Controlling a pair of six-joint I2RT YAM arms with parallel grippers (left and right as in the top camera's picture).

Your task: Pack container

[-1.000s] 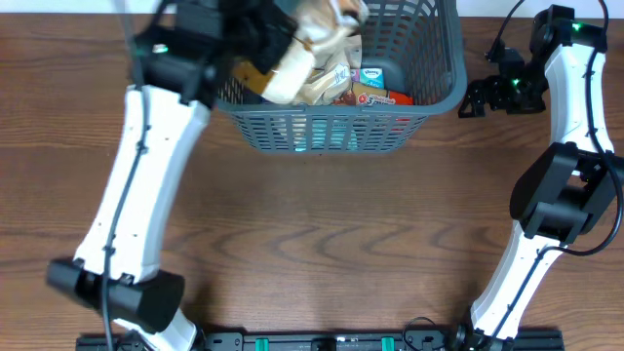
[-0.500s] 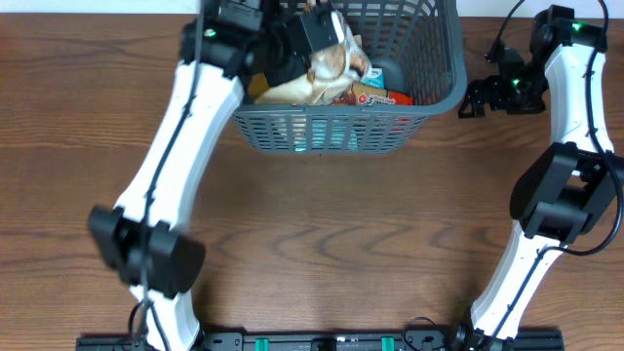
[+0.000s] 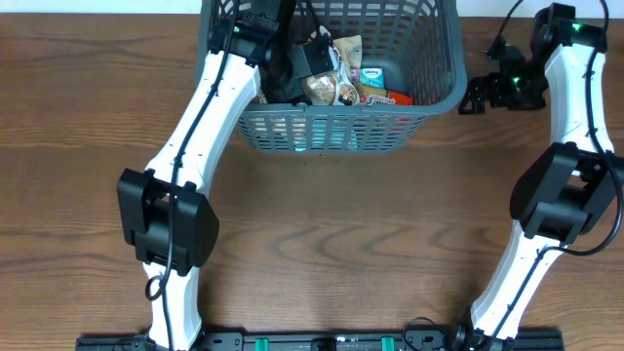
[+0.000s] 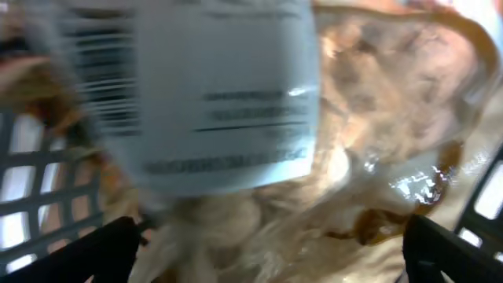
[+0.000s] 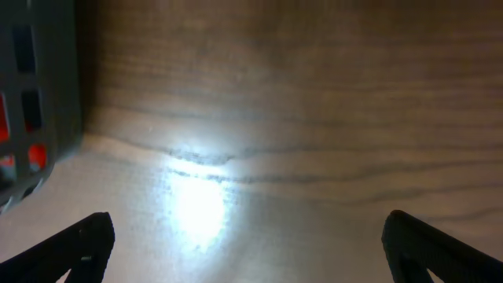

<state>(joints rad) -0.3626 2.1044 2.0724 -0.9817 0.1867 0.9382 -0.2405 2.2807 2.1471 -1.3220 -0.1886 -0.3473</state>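
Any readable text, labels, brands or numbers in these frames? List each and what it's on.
No text is legible in any view.
White label on the clear snack bag: barcode and printed lines, too blurred to read.
Small blue-and-white packet in the basket: print too small to read.
Red packet: pale lettering, too small to read.

1. A brown wooden table (image 3: 341, 234) fills almost the whole overhead view, its darker grain running from side to side.
2. A thin pale strip (image 3: 97, 6) lies beyond the table's far edge; what it is cannot be told.
3. In the right wrist view, a bright white glare (image 5: 196, 206) spreads across the tabletop.
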